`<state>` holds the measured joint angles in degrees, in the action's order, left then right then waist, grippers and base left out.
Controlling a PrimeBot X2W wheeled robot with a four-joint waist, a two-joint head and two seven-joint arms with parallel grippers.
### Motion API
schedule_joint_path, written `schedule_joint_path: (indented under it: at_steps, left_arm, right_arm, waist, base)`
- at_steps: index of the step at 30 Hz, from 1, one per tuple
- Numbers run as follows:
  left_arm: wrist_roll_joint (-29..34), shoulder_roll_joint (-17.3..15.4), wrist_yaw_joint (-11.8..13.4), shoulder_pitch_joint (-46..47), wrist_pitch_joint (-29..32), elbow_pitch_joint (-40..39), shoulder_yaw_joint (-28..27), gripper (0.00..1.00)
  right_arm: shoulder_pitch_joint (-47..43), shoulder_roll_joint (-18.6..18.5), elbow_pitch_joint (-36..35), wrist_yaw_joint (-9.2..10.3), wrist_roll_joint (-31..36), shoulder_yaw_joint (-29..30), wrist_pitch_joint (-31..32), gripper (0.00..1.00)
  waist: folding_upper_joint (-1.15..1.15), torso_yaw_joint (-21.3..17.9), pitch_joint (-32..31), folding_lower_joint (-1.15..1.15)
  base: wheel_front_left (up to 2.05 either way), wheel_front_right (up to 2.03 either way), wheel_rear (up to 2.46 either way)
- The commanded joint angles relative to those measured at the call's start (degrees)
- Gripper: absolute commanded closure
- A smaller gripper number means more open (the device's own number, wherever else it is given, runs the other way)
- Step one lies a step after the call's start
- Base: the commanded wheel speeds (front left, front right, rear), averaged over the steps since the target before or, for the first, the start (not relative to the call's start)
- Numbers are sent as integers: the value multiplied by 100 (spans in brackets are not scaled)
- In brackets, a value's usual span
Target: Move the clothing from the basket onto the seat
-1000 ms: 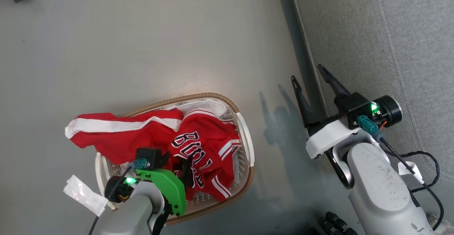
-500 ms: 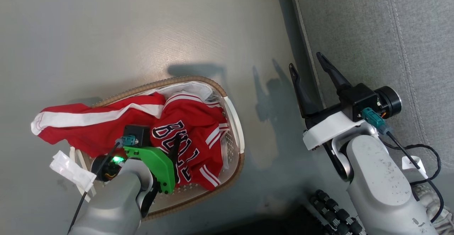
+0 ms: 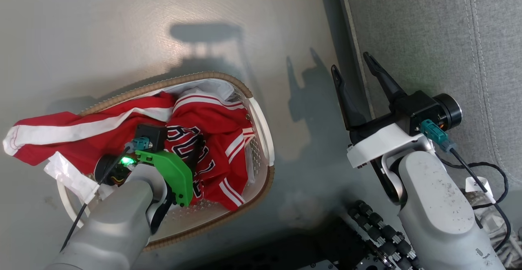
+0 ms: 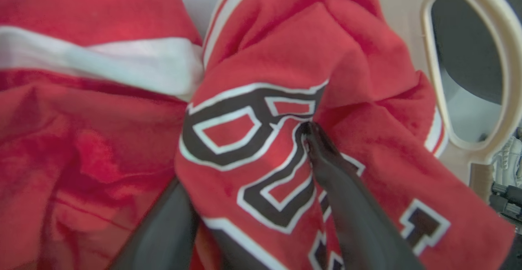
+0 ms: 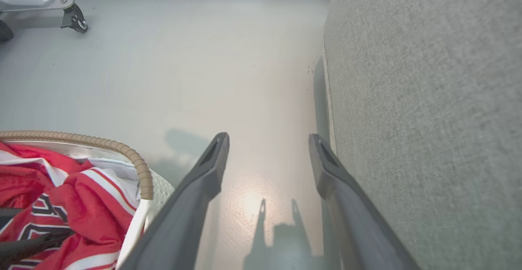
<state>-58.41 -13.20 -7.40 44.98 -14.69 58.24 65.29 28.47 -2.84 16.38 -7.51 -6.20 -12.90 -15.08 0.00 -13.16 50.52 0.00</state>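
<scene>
Jersey point(image 3: 216, 123): red, black letters outlined white, white-striped trim. Striped garment point(image 3: 61, 133): red, broad white stripe. Basket point(image 3: 256, 158): white, perforated, brown woven rim. Liner point(image 3: 214, 87): white. Seat point(image 3: 428, 37): grey fabric, pale stitched seam. Floor point(image 3: 122, 25): pale grey.

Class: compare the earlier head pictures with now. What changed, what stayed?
The left claw has pushed further into the red lettered jersey in the white brown-rimmed plastic basket, open, straddling a fold. The head camera shifted. The right claw stayed open beside the grey fabric couch.
</scene>
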Motion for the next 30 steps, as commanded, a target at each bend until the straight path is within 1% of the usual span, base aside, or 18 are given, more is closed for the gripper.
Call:
schedule_joint_path:
  at_steps: [1, 4, 5, 6, 12, 15, 18, 21, 30]
  left_arm:
    - [-72, -62, -16, 101, -36, -7, 72, 0]
    - [-122, -106, -16, 149, -56, -20, 224, 0]
    - [-144, -108, -16, 154, -53, -73, 266, 57]
    - [-172, -120, -16, 159, -46, -139, 300, 100]
    - [-251, -238, -16, -6, -50, -287, 374, 100]
    - [-222, -294, -16, -146, -51, -362, 293, 100]
    - [-167, -329, -15, -379, -45, -441, 85, 100]
    - [-101, -294, -16, -627, -45, -520, -173, 100]
    - [555, -198, -16, -1492, -46, -861, -994, 100]
  right_arm:
    - [15, -16, -15, 4, -51, 22, -13, 0]
    - [35, -14, 0, 4, -68, 31, -13, 0]
    - [36, -14, 11, 4, -74, 37, -13, 0]
    - [37, -14, 33, 4, -78, 41, -13, 0]
    - [52, -15, 162, 4, -105, 15, -12, 0]
    - [36, -16, 244, 4, -155, -16, -12, 0]
    - [-13, -16, 361, 4, -219, -46, -12, 0]
    - [-105, -19, 455, 4, -269, -57, -12, 0]
    - [-528, -18, 729, 4, -359, -89, -12, 0]
  waist:
    - [0, -39, 33, 0]
    - [0, -42, 12, 0]
    - [0, -36, -3, 0]
    - [0, -25, -31, 0]
    - [0, 38, -346, 0]
    - [0, 70, -602, 0]
    - [0, 118, -974, 0]
    - [0, 196, -1335, 0]
    - [0, 391, -2498, 0]
  base:
    - [0, 0, 0]
    - [0, 0, 0]
    - [0, 0, 0]
    - [0, 0, 0]
    - [0, 0, 0]
    - [0, 0, 0]
    - [0, 0, 0]
    - [0, 0, 0]
    - [0, 0, 0]
